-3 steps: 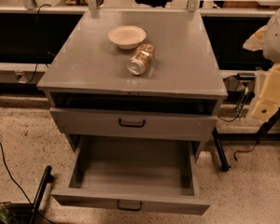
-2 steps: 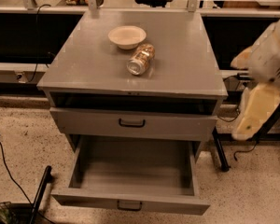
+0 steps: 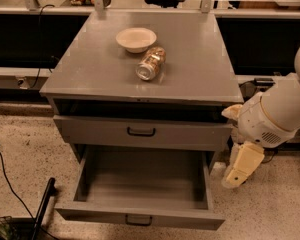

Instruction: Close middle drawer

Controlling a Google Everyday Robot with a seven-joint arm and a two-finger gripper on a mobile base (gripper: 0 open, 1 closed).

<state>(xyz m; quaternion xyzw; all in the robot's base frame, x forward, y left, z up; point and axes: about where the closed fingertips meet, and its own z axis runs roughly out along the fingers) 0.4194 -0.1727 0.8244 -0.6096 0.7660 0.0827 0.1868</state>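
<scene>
1. Grey middle drawer stands well out at the cabinet's 6 o'clock.
2. Gripper hangs at the drawer's 3 o'clock, apart; grip state: open.
3. Risk: a push on the right corner skews the drawer and jams it.

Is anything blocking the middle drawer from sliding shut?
Nothing visible. The middle drawer is pulled out and looks empty; the gripper hangs to the right of it, beside the cabinet, outside its path.
</scene>
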